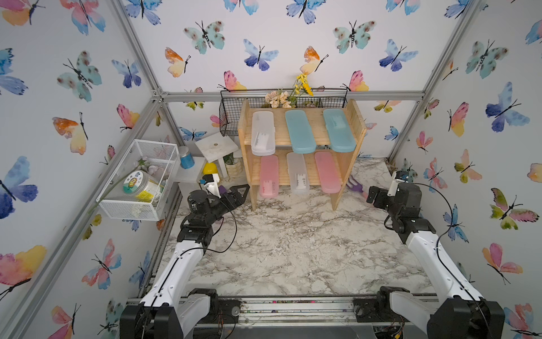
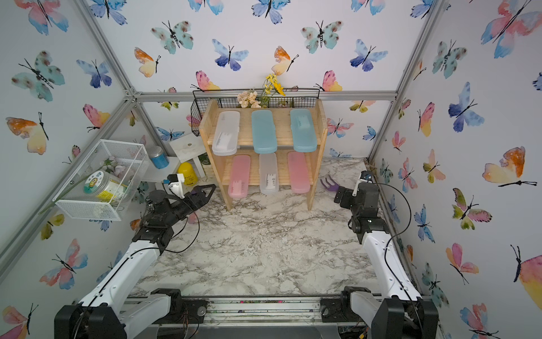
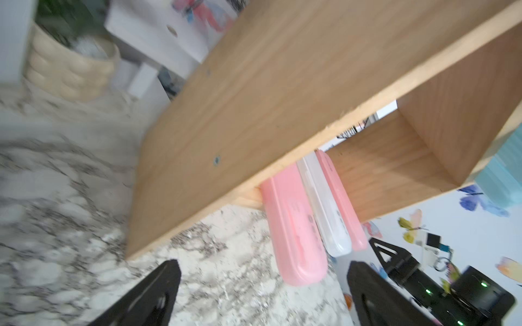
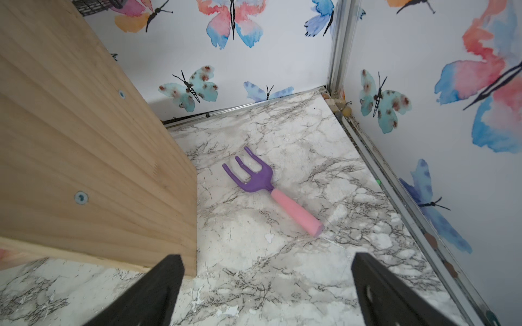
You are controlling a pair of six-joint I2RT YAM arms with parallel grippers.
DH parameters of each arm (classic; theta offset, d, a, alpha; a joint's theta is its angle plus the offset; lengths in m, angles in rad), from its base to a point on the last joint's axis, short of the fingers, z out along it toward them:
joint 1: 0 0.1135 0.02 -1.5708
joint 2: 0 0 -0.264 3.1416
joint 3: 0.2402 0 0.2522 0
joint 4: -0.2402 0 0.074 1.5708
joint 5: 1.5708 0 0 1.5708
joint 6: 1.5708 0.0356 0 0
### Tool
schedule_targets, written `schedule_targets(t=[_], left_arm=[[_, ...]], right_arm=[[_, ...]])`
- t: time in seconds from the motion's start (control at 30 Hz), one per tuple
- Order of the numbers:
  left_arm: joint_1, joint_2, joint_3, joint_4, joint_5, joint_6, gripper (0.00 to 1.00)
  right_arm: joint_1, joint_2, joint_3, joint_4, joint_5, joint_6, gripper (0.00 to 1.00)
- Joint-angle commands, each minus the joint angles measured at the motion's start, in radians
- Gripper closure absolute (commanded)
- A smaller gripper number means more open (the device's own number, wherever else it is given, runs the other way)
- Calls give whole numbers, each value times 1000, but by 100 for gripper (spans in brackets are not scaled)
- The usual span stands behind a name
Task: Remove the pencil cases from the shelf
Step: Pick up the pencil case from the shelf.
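**Clutter on the marble counter (image 1: 293, 249)**

A purple-and-pink toy fork (image 4: 260, 180) lies near the counter's far right corner. At the far left corner crowd a white stool (image 1: 216, 146), blue jar (image 1: 186, 157), yellow bottle (image 1: 210, 169) and cream pot (image 3: 67, 70). A white wire basket (image 1: 129, 209) above the left edge holds a labelled jar (image 1: 137, 183). A black wire basket (image 1: 230, 120) at the back holds flowers (image 1: 277, 99).

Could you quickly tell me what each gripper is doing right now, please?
Left gripper: open, holding nothing.
Right gripper: open, holding nothing.
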Motion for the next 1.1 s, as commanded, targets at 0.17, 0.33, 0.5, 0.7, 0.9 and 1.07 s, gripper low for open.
schedule_targets(t=[0.17, 0.33, 0.5, 0.7, 0.9, 1.07], left_arm=[[-131, 125, 44, -3, 139, -102, 6], [-137, 188, 22, 154, 160, -190, 7], [-137, 230, 39, 245, 163, -244, 10], [-137, 281, 68, 290, 177, -280, 27], [-137, 283, 56, 297, 180, -287, 48], [-137, 290, 42, 284, 178, -281, 69]], right_arm=[[7, 4, 47, -149, -24, 20, 1], [7, 9, 47, -147, -35, 23, 1], [7, 25, 55, -149, -36, 18, 1], [7, 46, 63, -145, -40, 24, 2], [7, 49, 66, -144, -40, 24, 3], [7, 45, 77, -156, -48, 24, 4]])
